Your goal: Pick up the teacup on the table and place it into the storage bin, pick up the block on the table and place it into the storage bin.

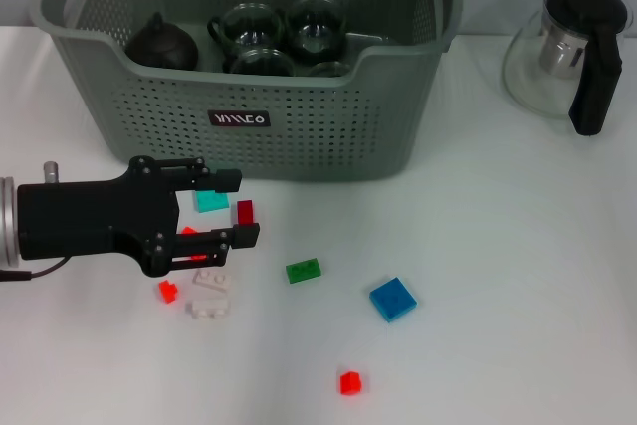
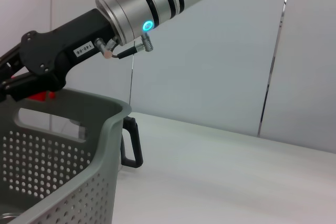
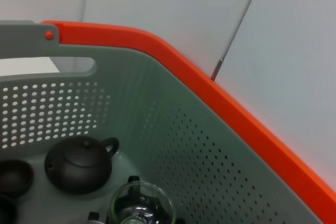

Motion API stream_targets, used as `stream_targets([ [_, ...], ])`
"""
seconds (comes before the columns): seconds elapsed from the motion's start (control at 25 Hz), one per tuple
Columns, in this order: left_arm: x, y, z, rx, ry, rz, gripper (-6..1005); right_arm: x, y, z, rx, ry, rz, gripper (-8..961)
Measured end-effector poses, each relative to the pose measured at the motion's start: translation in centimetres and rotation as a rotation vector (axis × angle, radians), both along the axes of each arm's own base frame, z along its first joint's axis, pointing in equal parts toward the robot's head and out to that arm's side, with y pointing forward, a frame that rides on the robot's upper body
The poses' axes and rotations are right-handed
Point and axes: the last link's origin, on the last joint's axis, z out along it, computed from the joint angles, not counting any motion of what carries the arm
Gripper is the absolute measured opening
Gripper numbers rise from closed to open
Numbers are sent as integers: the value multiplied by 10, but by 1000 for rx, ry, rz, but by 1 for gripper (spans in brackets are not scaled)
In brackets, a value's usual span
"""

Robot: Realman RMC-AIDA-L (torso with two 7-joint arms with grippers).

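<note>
Over the scattered blocks, we saw the left gripper (image 1: 235, 208) held open well above the dark red block (image 1: 245, 212) before the storage bin (image 1: 299, 126), while the right gripper's (image 2: 10, 80) finger state could not be told above that bin.

A white sticker (image 2: 84, 48) on the right arm's black tool housing reads roughly "140-06".

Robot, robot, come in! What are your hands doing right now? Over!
Left gripper open, well above small blocks, dark red block on table below fingers. Right gripper above storage bin far corner. Bin holds cups, dark teapot. Nothing blocking.
</note>
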Motion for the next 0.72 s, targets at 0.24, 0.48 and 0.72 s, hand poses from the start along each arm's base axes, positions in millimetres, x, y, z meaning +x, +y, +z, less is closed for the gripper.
stream_targets([
  [0.24,0,0,0,0,0,-1,646,-4,-2,1,-16,0,11,393],
  [0.48,1,1,0,1,-1,-2,646,-9,-12,15,-33,41,32,607],
  [0.72,1,1,1,5,-6,-3,646,-14,-46,46,-128,98,31,787],
])
